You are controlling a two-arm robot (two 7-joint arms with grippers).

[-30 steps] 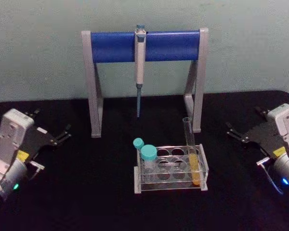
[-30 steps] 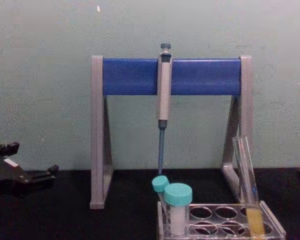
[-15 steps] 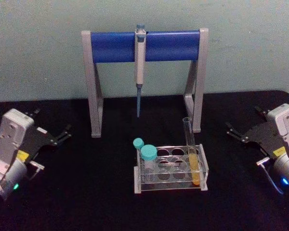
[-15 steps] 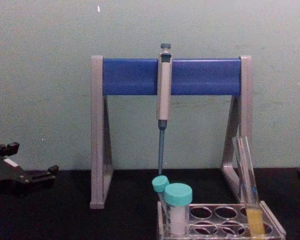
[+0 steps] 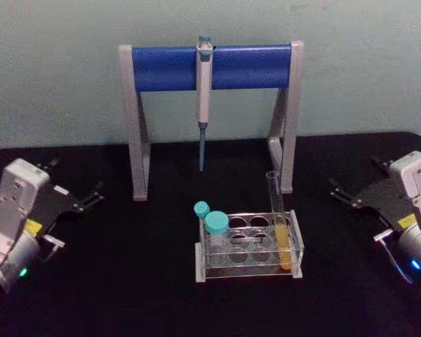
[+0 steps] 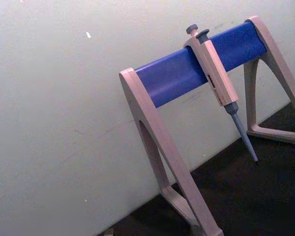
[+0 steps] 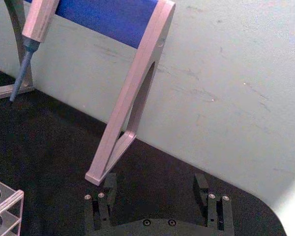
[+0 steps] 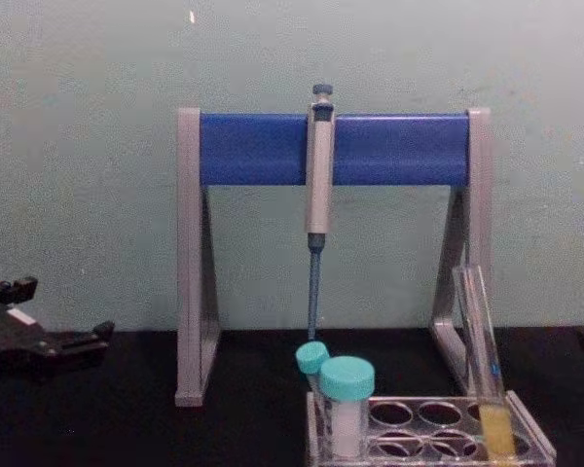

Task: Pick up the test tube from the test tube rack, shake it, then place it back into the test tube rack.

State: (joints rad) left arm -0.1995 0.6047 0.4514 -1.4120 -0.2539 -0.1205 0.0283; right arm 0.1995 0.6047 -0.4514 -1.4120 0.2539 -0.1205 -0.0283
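Black worktop (image 5: 126, 288) carries everything here. The test tube rack (image 5: 247, 267) sits near the middle of it, towards the near side. The test tube (image 5: 278, 217) stands in a hole at the rack's right end, leaning a little, with its yellow-orange liquid low inside the rack and its open mouth well above the rim. Two teal-capped tubes (image 5: 216, 225) occupy the rack's left end. Behind the rack stands the grey-and-blue pipette stand (image 5: 161, 68), with a pipette (image 5: 204, 84) hanging from its bar. The stand's right leg rises just beyond the tube.

The left claw (image 5: 76, 177) is parked at the far left of the worktop, its fingers apart and gripping nothing. The right claw (image 5: 356, 180) rests at the far right, well apart from the rack, with its fingers likewise spread and empty. The pick has not begun, and the right claw looks better placed for it, as the tube is on its side.

Several things could go wrong from here:
- The tube has no cap, so a hard or tilted shake could throw liquid out.
- Thin smooth glass may slip from a loose grip or crack under a tight one.
- Because the tube leans, a lift off its axis could bind it in the hole and drag the light rack up or tip it.
- A wide approach could knock the stand's leg.
- On the return, a slightly misaligned tube would strike the rack's top instead of entering the hole.
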